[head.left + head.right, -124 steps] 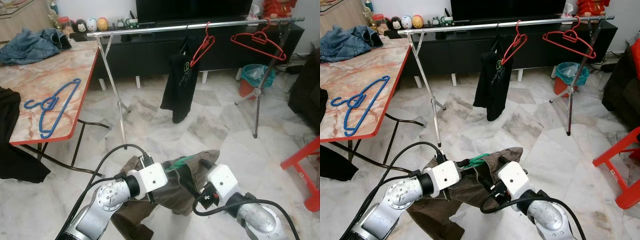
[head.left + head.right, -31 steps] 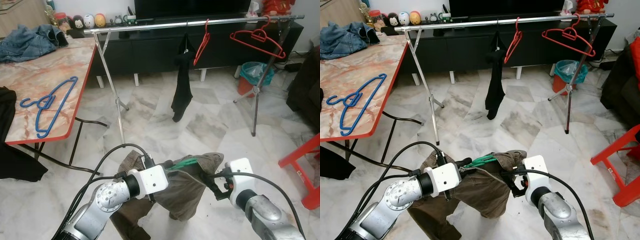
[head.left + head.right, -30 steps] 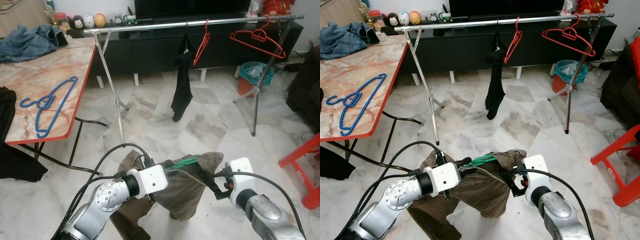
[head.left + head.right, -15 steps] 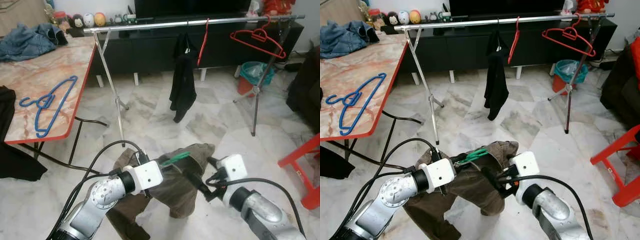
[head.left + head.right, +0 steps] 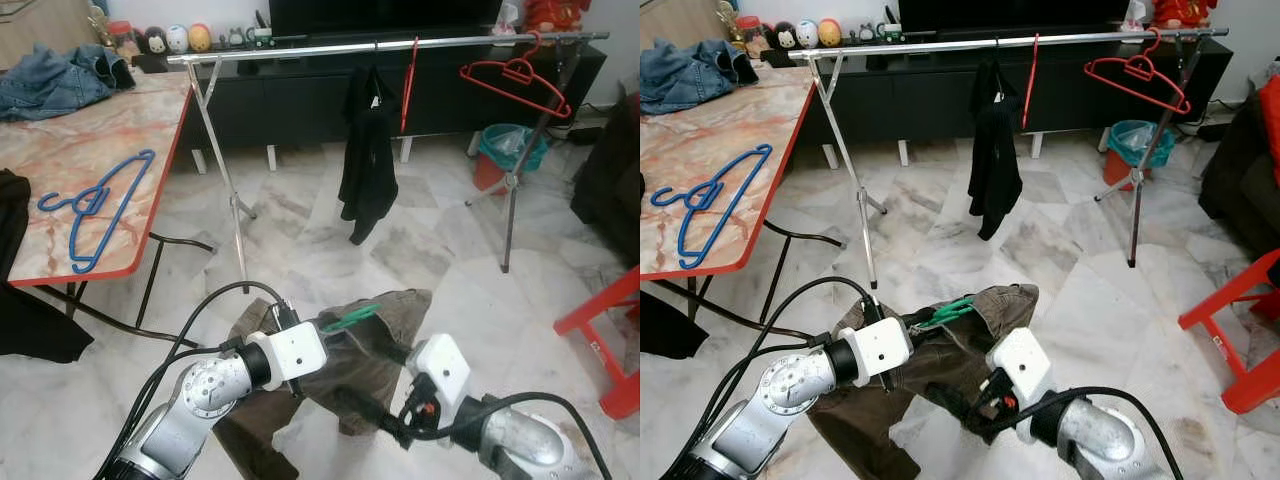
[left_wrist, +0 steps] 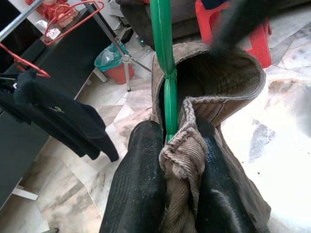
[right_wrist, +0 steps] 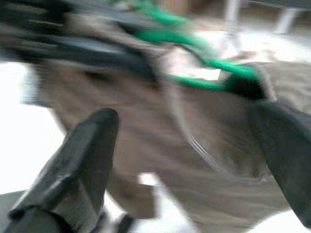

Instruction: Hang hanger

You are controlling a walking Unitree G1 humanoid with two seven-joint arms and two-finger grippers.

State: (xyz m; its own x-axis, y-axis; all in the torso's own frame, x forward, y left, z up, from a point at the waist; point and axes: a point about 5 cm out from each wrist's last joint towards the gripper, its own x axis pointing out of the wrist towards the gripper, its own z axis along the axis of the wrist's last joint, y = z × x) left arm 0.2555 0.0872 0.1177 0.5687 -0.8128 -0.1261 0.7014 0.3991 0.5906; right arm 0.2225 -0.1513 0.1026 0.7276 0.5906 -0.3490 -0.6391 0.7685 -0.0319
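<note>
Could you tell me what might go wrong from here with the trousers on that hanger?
The left gripper pinches only a fold of the trousers against the green hanger, so they could slide off. The right gripper is open beside them, giving no support. The rail is far off, so hanging cloth may drag.

Brown corduroy trousers (image 5: 940,365) are hiding most of the green hanger (image 5: 348,318); motion is blurring the right wrist view.
</note>
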